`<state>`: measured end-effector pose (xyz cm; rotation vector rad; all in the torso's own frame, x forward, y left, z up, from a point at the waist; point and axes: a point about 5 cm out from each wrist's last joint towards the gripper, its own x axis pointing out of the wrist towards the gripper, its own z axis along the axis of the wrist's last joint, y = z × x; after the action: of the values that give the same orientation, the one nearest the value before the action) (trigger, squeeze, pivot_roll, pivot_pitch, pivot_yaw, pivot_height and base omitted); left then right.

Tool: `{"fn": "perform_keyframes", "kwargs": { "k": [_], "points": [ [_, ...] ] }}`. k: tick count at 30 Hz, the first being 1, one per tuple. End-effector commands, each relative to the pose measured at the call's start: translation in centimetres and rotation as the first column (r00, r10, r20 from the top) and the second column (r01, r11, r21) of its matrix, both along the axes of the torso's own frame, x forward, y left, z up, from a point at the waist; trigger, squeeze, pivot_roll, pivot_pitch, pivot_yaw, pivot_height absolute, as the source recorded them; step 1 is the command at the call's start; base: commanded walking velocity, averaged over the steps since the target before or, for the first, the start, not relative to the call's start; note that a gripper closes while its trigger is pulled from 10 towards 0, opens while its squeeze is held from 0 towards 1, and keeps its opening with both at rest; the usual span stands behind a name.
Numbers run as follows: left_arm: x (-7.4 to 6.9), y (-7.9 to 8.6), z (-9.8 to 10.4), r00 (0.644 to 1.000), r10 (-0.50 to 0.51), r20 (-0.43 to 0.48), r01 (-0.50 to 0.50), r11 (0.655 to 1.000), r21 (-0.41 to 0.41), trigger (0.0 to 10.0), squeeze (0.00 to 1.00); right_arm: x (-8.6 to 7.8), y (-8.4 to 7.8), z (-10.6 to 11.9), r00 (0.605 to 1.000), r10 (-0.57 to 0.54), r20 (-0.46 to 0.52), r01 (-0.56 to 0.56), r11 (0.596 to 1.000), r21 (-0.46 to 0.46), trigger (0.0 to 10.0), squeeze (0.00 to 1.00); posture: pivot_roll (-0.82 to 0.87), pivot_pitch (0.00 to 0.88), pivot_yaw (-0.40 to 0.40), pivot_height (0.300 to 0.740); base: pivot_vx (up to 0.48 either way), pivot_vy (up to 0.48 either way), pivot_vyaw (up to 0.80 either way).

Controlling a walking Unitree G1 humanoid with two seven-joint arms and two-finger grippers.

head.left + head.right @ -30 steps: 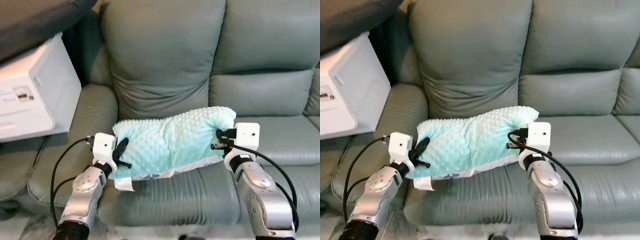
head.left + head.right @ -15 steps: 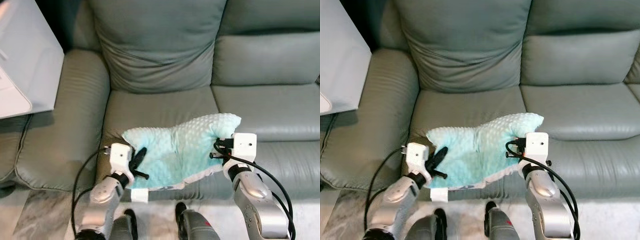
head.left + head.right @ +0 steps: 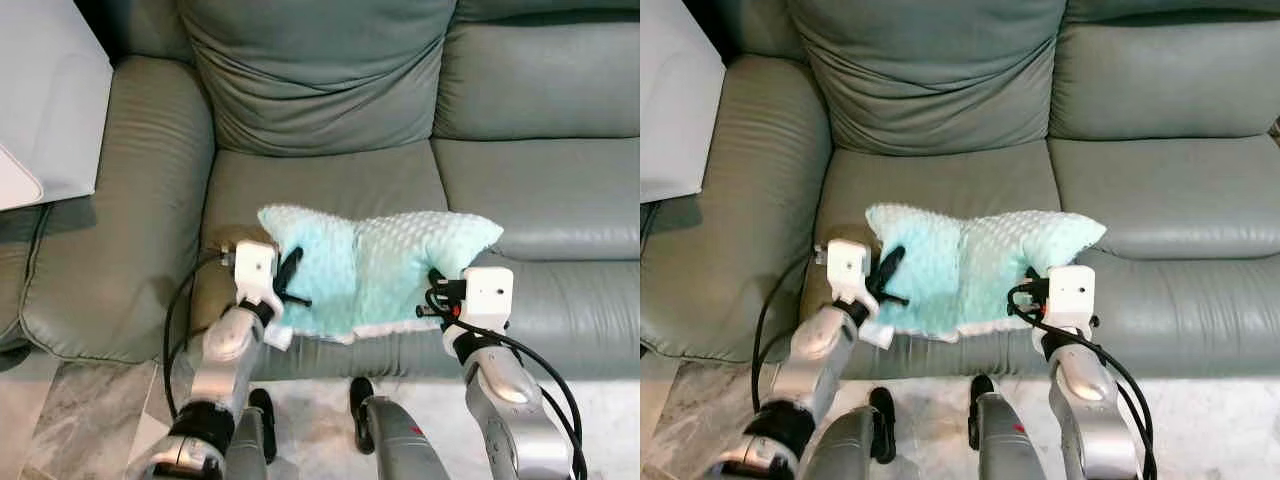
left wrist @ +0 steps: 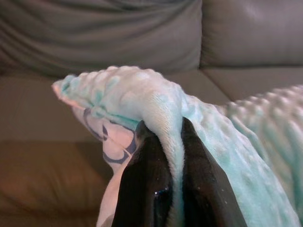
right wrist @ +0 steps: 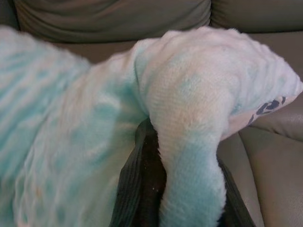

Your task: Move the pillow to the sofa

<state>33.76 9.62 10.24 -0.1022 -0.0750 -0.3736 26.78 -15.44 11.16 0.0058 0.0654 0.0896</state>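
Already low over the front of the seat, the pillow (image 3: 375, 270), a mint-green dotted one with a white patterned underside, was stretched between the two arms above the left seat cushion (image 3: 320, 190) of the grey-green sofa (image 3: 330, 80). The left gripper (image 4: 163, 156) pinched one end, a ridge of the fleece squeezed between its two black fingers (image 4: 144, 184), and the right gripper (image 5: 189, 189) did the same at the opposite end, with a thick fold of fabric clamped between its fingers (image 5: 142, 189). From the head views the pillow looked to be sagging in the middle and lying on or just above the front edge of the cushion; whether it actually rested there could not be told. The step in hand appeared to be setting it down, and it would go best if both arms carried it a little further back toward the backrest (image 3: 320, 70), so that the bulk sat well onto the seat and not over the lip, where it might slide to the marble floor (image 3: 90, 420). Lowering both ends evenly until the fabric went slack, then parting both pairs of fingers together, would avoid dragging one corner. Pulling the arms straight back afterwards should keep the fleece from catching on the fingers.
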Motion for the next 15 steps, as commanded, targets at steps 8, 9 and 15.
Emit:
{"fn": "perform_keyframes", "kwargs": {
  "k": [8, 9, 15],
  "points": [
    [0.3, 2.9, -2.5, 0.971, 0.214, -0.11, -0.211, 0.977, 0.038, 10.0, 0.0, -0.8, -0.9, -2.9, 0.997, 0.017, -0.076, -0.017, 1.0, 0.005, 10.0, 0.0, -0.1, 0.45, 0.055, 0.74, 0.0, 0.0, 0.0],
    [0.3, 3.0, -2.5, 0.969, 0.224, -0.107, -0.221, 0.974, 0.043, 10.0, 0.0, -0.8, -0.9, -3.0, 0.997, 0.02, -0.078, -0.02, 1.0, 0.006, 10.0, 0.0, -0.1, 0.45, 0.055, 0.74, 0.0, 0.0, 0.0],
    [-0.1, 5.1, -3.7, 0.925, 0.351, -0.144, -0.342, 0.936, 0.081, 10.0, 0.0, -0.7, -1.1, -4.4, 0.993, 0.045, -0.113, -0.043, 0.999, 0.013, 10.0, 0.0, -0.09, 0.456, 0.053, 0.74, 0.0, 0.0, 0.0]
  ]
}}
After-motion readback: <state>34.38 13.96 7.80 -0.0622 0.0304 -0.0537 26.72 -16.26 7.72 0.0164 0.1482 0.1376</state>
